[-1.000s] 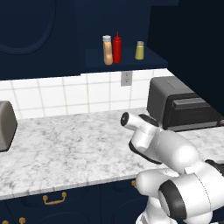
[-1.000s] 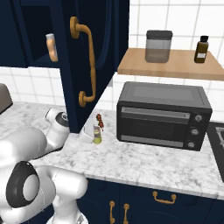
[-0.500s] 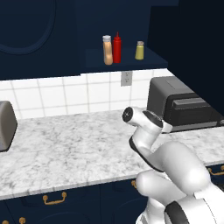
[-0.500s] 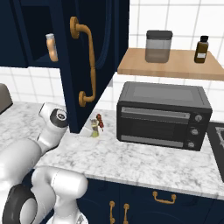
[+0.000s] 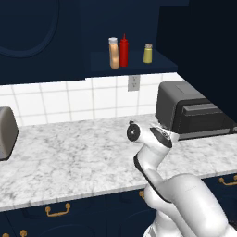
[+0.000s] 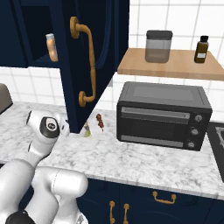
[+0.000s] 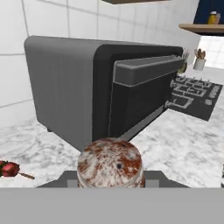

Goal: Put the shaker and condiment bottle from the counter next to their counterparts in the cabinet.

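The shaker [image 7: 110,162] sits close before the tool's camera, its speckled cap up, just in front of the toaster oven [image 7: 100,87] on the desk [image 5: 69,162]. The tool grips it. The condiment bottle [image 5: 113,53] stands in the cabinet [image 5: 134,62] nook beside the red squeeze bottle [image 5: 123,51].

So over the last second the arm [image 5: 152,155] shifted slightly away from the toaster oven [image 5: 192,111]. Its wrist was sitting slightly higher and nearer the oven before, now it's further off the oven's left side, above the counter [image 5: 69,157]. In the right base view the wrist [image 6: 46,127] moved slightly left.
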Robot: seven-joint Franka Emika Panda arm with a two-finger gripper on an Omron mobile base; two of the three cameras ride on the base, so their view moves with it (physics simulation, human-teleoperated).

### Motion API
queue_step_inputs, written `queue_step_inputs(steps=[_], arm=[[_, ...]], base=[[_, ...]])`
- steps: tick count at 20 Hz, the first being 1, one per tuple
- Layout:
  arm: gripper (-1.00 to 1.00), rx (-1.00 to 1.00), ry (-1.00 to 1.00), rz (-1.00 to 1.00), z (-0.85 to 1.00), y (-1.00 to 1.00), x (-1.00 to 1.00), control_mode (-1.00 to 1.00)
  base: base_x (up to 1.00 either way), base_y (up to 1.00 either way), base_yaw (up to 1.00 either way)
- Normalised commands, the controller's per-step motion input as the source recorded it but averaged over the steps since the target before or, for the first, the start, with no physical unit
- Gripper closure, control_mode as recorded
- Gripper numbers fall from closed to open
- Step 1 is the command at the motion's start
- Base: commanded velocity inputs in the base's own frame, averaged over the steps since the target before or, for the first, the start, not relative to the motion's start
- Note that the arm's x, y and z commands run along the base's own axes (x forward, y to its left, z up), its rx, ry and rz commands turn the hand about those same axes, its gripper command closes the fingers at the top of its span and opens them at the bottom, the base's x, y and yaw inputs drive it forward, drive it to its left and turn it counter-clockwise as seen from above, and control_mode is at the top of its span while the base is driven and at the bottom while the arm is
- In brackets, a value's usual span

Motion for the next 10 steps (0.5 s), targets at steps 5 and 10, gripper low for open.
queue_step_inputs(steps=[5, 10], arm=[[1.00, -0.07, -0.06, 0.20, 0.51, 0.15, 0.00, -1.00], [1.00, -0.07, -0.12, 0.17, 0.62, 0.10, 0.00, -1.00]], base=[[0.00, 0.00, 0.00], [0.00, 0.00, 0.00]])
